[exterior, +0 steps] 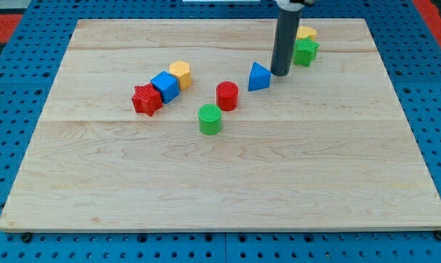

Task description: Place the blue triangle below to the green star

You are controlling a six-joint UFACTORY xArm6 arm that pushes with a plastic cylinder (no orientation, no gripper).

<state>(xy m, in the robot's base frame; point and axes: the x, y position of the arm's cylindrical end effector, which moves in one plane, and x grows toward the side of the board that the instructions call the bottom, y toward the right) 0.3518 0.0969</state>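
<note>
A pale wooden bench (228,183) is seen lying on a blue perforated surface (9,146), with red matting (9,22) visible at the view's top corners.

At the view's left, a red star-shaped block (146,99) is found, touched on its right by a blue cube (165,86). Just beyond that, towards the view's top right, a yellow block of roughly hexagonal shape (180,73) is set against the cube, so that the three form a slanting row.

Nearer the middle, a green cylinder (210,119) is seen standing upright, and a red cylinder (227,96) stands just beside it towards the view's top right, a narrow gap being left between them.

The blue triangle (258,77) is placed right of the red cylinder and apart from it. It lies to the view's left of the green star (304,52) and slightly lower, not beneath it.

The tool is a straight dark rod (285,40) with no jaws, so nothing is grasped or clenched by it. My tip (280,74) is set down on the bench just beside the blue triangle's right edge; whether contact is made cannot be told. The tip is thus located between the triangle and the green star.

The green star is partly hidden behind the rod. A yellow block (307,33), its shape not made out, is seen touching the star on the side towards the view's top.
</note>
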